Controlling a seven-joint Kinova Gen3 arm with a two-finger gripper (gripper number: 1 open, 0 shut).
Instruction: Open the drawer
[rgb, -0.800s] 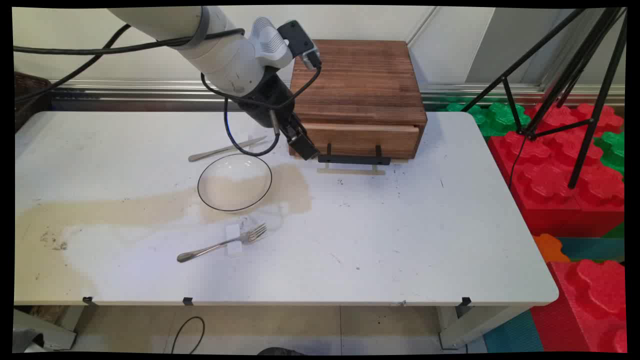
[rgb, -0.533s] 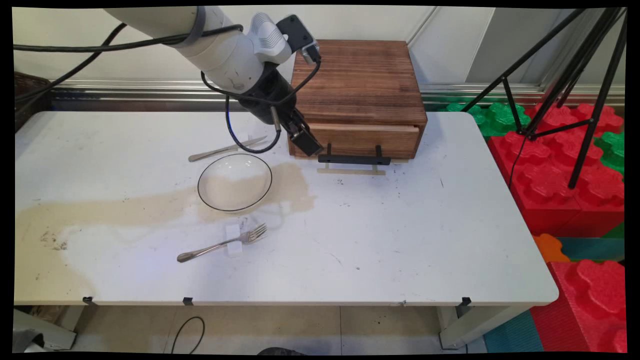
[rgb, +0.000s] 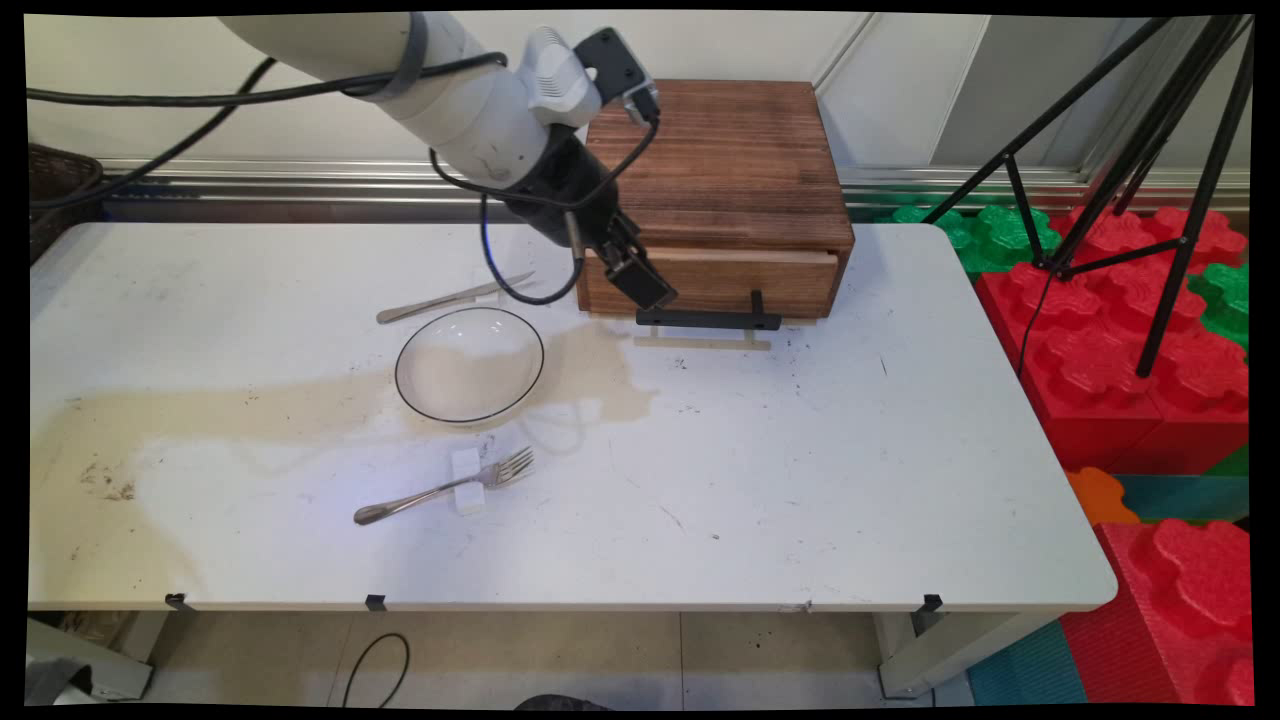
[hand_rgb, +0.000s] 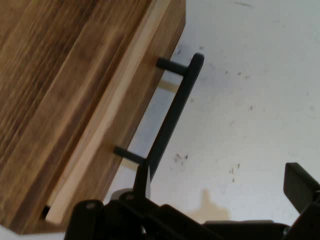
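Since the earlier frames the gripper (rgb: 648, 290) has slid toward three o'clock along the wooden drawer box (rgb: 720, 190), now hanging just above the left end of the black handle (rgb: 708, 319); its fingers stand apart, holding nothing, one (hand_rgb: 301, 187) showing over the table (rgb: 800, 470); bowl (rgb: 469, 364) at eight o'clock; fork (rgb: 440, 489) nearer.

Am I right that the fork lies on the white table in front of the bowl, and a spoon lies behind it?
Not quite: the main view shows a knife, not a spoon, behind the bowl. The fork does lie in front, on the white table.
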